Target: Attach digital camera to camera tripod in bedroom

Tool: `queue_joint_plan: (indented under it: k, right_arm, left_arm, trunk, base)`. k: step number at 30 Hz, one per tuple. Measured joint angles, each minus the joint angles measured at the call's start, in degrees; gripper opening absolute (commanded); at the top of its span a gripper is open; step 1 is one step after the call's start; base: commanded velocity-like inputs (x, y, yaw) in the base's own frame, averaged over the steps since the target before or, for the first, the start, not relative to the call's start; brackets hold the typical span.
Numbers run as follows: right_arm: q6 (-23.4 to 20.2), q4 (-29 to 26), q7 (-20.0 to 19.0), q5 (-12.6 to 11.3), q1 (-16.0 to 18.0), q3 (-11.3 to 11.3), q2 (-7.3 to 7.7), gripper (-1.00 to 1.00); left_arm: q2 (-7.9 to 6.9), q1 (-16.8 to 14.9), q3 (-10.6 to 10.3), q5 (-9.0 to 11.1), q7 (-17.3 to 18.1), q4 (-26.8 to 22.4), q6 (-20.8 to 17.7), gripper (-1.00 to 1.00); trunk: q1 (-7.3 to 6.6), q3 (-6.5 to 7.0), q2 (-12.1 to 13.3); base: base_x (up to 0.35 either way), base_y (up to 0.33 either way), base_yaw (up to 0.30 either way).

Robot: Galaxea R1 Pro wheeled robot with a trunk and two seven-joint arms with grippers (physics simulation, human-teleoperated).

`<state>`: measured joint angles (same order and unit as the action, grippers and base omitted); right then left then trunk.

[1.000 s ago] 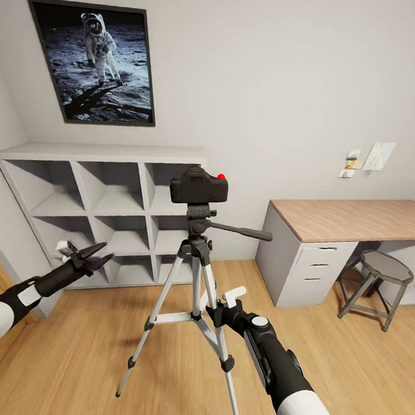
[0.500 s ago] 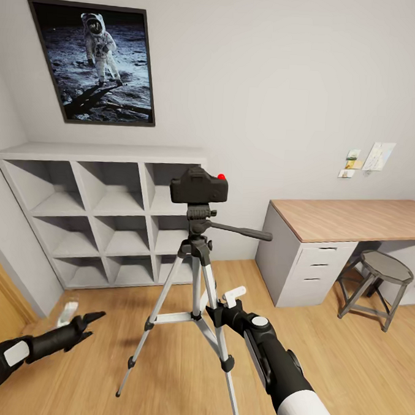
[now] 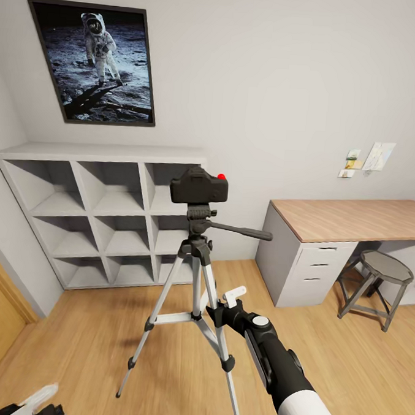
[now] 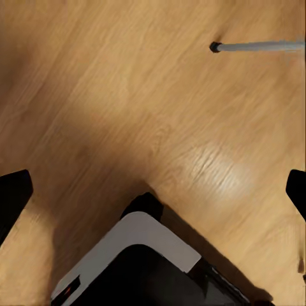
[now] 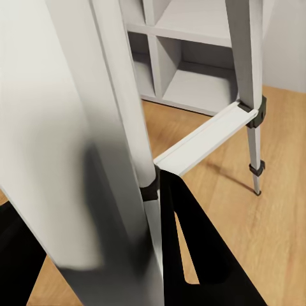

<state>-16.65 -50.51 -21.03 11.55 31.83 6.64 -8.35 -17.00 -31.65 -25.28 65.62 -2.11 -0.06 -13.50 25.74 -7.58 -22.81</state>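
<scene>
The digital camera (image 3: 199, 187), black with a red button, sits on the head of the camera tripod (image 3: 197, 256) in the middle of the room. My right gripper (image 3: 216, 310) is low at the tripod's near silver leg (image 5: 121, 159), with a black finger (image 5: 197, 255) on each side, shut on the leg. My left gripper (image 4: 153, 188) hangs low at the bottom left corner of the head view, open, with its fingertips (image 4: 13, 197) far apart over bare wood floor. A tripod foot (image 4: 217, 46) shows beyond it.
A white cube shelf (image 3: 103, 213) stands against the wall behind the tripod, under an astronaut poster (image 3: 93, 62). A wood-topped white desk (image 3: 348, 219) and a grey stool (image 3: 382, 270) are at the right. My own base (image 4: 134, 264) shows under the left gripper.
My left arm has dropped from shelf height down to the bottom left corner of the head view. The camera, the tripod and my right arm have not moved.
</scene>
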Motion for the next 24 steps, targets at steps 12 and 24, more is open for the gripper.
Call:
queue_joint_plan:
  k: [12,24]
  right_arm:
    - [-0.1,-0.1,-0.5,0.2,0.0,0.0,0.02,-1.0]
    - [-0.2,-0.1,-0.5,0.2,0.0,0.1,0.02,-1.0]
  left_arm:
    - [4.96,5.6,0.0,-0.3,-11.4,0.0,4.1,1.0]
    - [6.7,7.7,-0.1,-0.3,-11.9,-0.1,4.5,1.0]
  trunk:
    - [0.0,0.01,0.0]
    - [0.0,0.01,0.0]
  base:
    - [0.0,0.0,0.0]
    - [0.0,0.0,0.0]
